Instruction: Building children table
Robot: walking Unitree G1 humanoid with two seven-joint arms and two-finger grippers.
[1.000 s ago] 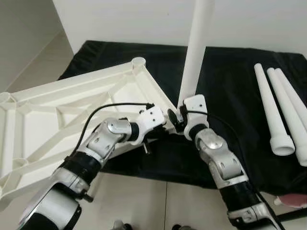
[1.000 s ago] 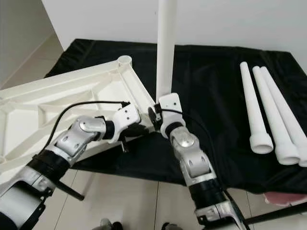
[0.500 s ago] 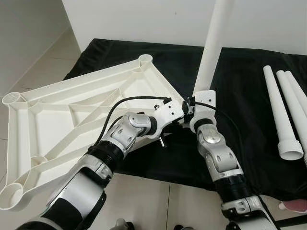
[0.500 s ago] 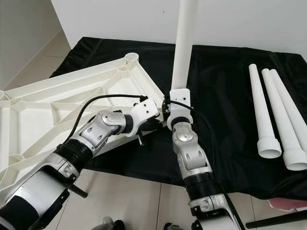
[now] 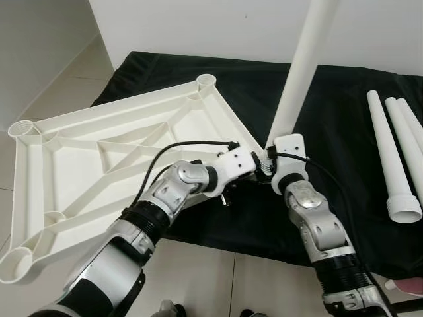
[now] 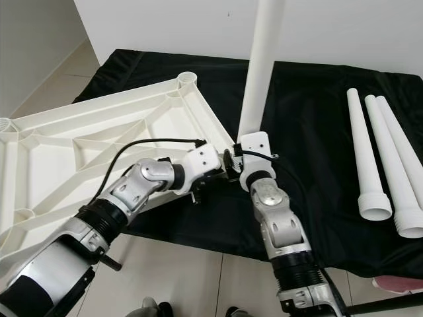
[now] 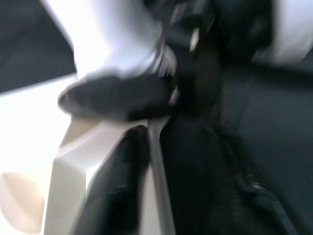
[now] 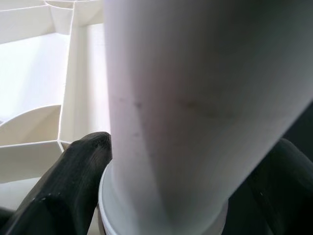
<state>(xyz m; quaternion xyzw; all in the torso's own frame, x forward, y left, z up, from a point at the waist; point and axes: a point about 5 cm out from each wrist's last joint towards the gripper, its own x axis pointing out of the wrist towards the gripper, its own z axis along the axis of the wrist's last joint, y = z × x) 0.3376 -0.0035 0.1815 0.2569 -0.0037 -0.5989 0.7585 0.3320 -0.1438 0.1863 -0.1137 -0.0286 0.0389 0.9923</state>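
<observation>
Right end effector (image 8: 161,196): arm bent upward, fingers closed on the base of a long white plastic table leg (image 5: 301,72) standing nearly upright.

Left end effector (image 7: 142,142): arm reaching across, clamped on the adjacent corner of the white ribbed plastic tabletop (image 5: 99,158).

Three spare white legs (image 5: 390,158) lay close together on black cloth (image 5: 330,125) over tiled floor (image 5: 59,86).

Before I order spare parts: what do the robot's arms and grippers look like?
Both arms are jointed silver metal shells with black ribbed bands. Each wrist carries a boxy white housing. A thin black cable loops over the left arm to its wrist; a shorter one runs along the right arm. The fingers are smooth, rounded and black.
</observation>
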